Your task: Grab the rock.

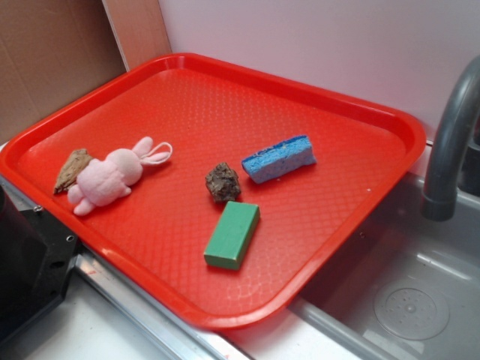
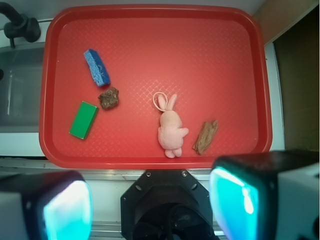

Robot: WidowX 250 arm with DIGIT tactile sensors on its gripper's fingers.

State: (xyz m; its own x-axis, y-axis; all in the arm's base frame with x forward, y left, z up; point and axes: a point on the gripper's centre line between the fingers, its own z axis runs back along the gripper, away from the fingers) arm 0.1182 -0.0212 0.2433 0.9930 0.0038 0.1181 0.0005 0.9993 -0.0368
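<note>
The wrist view looks straight down on the whole red tray (image 2: 155, 60), while the exterior view takes it from above at a slant and crops its near-left corner behind a dark body (image 1: 26, 262). Only the wrist view shows the claw (image 2: 150, 200): its two pale fingers (image 2: 65, 205) with glowing cyan pads stand spread wide at the bottom edge, holding nothing, well apart from everything on the tray. The rock (image 1: 223, 182) (image 2: 108, 98) lies on the tray between the blue sponge (image 1: 278, 158) (image 2: 97, 67) and the green block (image 1: 232, 234) (image 2: 83, 119), near both, touching neither. The pink bunny (image 1: 112, 175) (image 2: 170, 127) lies well apart from it, with a tan streaky piece (image 1: 71, 169) (image 2: 206, 136) just beside; in the exterior view the bunny partly hides that piece. The grey faucet (image 1: 450, 142) is cut off by the frame edge in both views. The worktop is mostly hidden beneath the tray.
</note>
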